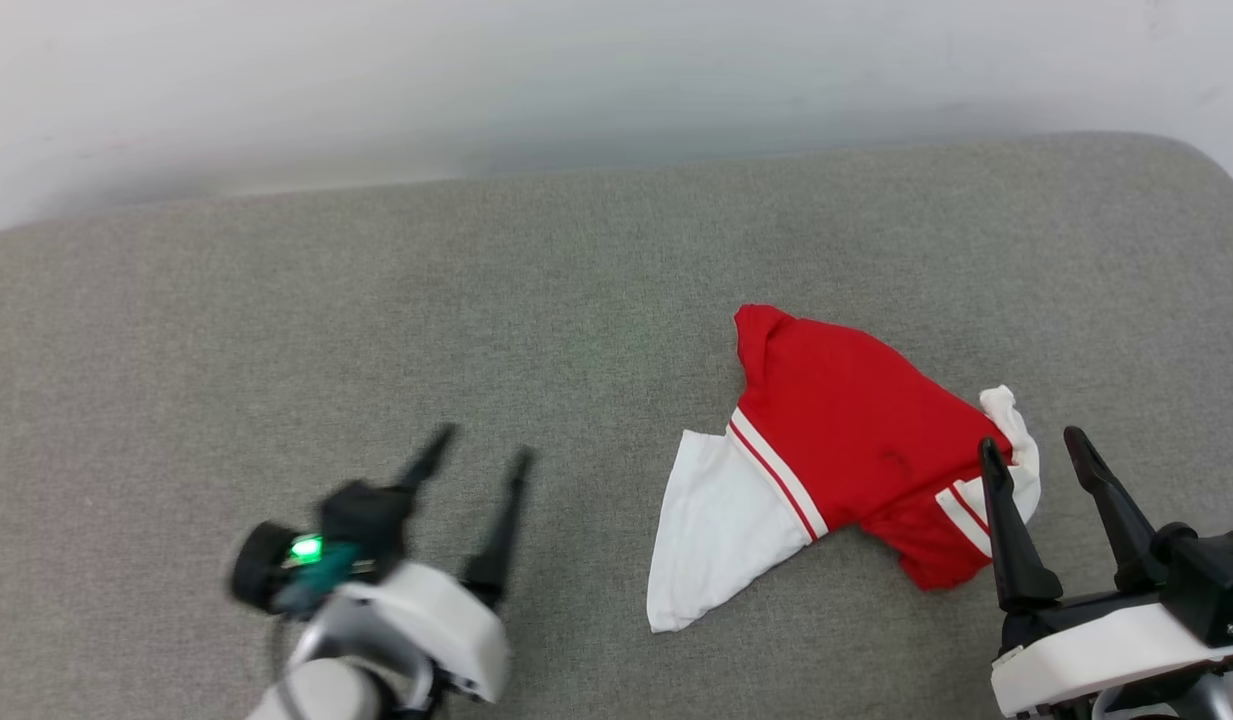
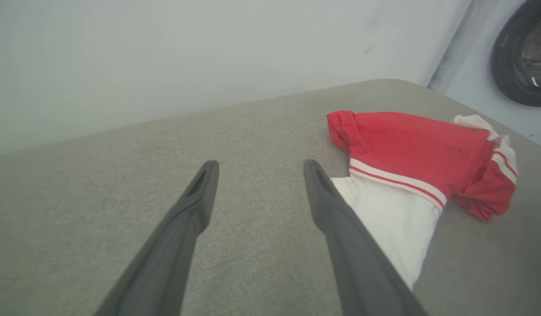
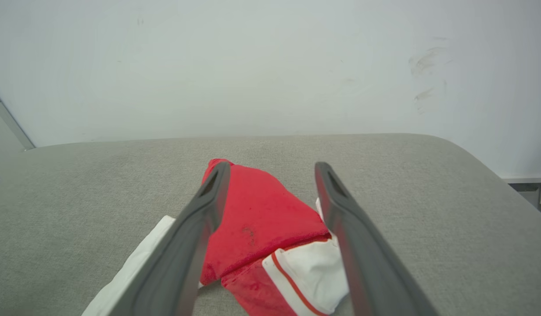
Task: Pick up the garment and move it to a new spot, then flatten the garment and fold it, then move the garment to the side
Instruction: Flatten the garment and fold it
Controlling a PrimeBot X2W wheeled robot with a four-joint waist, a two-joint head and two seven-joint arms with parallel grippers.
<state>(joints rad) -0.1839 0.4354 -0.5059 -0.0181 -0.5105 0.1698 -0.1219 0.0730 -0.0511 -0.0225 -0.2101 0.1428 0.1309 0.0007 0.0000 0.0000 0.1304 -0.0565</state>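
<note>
Presently the garment (image 1: pixel 856 440) is found crumpled on the grey padded surface (image 1: pixel 376 300), right of centre. Its long axis is seen to run crosswise, from one white sleeve at lower left to the other at right. The right gripper (image 1: pixel 1034 440) is judged nearer, its fingers spread at that right end; contact cannot be confirmed. The left gripper (image 1: pixel 483 445), likewise spread, is noted well apart.

Bright, even, diffuse light, faint shadow under crumpled red-and-white jersey garment (image 1: pixel 856 430), dark-fingered left gripper (image 1: pixel 484 445) slightly blurred, wrist views bowed at edges.
</note>
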